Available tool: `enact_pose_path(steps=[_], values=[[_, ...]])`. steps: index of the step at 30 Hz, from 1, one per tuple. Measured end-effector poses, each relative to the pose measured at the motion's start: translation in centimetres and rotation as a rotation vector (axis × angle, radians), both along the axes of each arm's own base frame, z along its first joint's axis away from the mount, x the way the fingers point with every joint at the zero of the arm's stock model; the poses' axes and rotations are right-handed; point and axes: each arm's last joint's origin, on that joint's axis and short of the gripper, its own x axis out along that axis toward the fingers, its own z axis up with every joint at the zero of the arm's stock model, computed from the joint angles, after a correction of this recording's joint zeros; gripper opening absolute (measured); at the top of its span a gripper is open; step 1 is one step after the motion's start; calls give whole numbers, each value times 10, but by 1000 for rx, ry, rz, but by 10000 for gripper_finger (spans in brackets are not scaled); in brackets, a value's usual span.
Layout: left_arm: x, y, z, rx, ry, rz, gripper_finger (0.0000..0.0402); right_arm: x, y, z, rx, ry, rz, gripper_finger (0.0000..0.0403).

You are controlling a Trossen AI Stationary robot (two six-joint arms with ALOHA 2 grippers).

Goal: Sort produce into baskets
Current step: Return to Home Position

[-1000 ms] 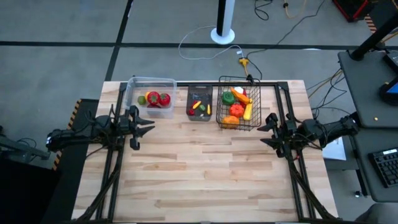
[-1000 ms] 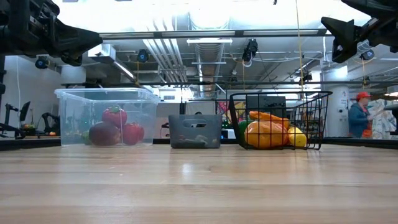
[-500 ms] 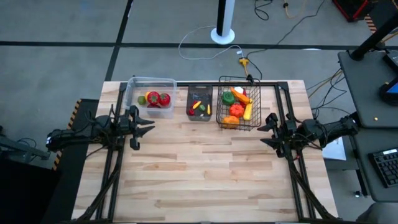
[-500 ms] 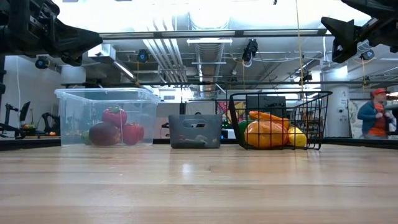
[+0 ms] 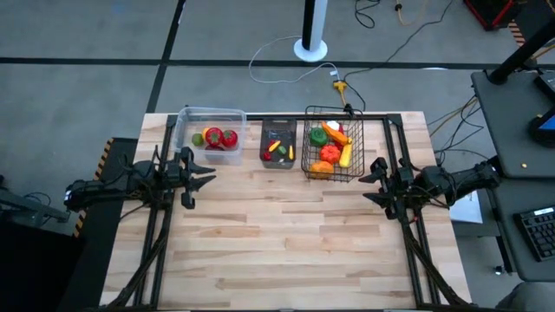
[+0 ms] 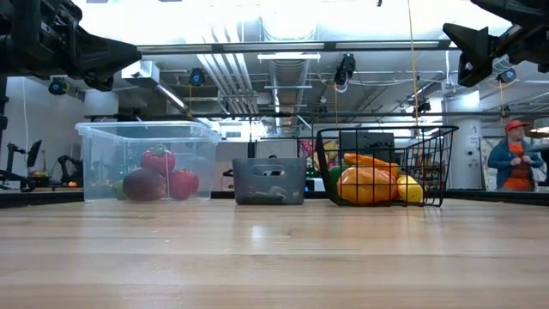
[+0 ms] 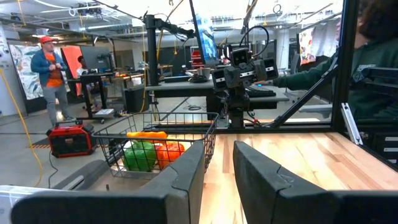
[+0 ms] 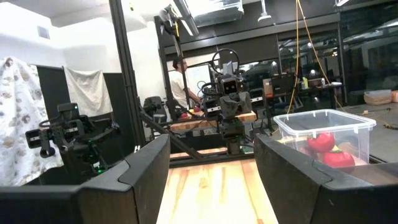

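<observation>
The produce lies in three baskets along the table's far edge. A clear tub (image 5: pixel 211 134) holds red and green pieces, and a small dark bin (image 5: pixel 278 143) holds a few little ones. A black wire basket (image 5: pixel 332 145) holds orange, yellow, green and white pieces. My left gripper (image 5: pixel 206 178) hovers at the table's left side, its fingers a narrow gap apart (image 7: pixel 219 149) with nothing between them. At the right side my right gripper (image 5: pixel 371 180) hovers half open (image 8: pixel 211 146) and empty. Both point toward the table's middle, well above the wood.
The wooden tabletop (image 5: pixel 286 234) stretches bare in front of the baskets. Black frame rails (image 5: pixel 160 243) run along both sides beneath the arms. A person (image 6: pixel 515 154) stands in the room beyond the table, and another sits behind the right arm (image 7: pixel 373 56).
</observation>
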Motion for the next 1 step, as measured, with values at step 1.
enact_pose_path(steps=[1], values=[[0,0,0,0,0,0,69,0,0,0,0,0,0,224]])
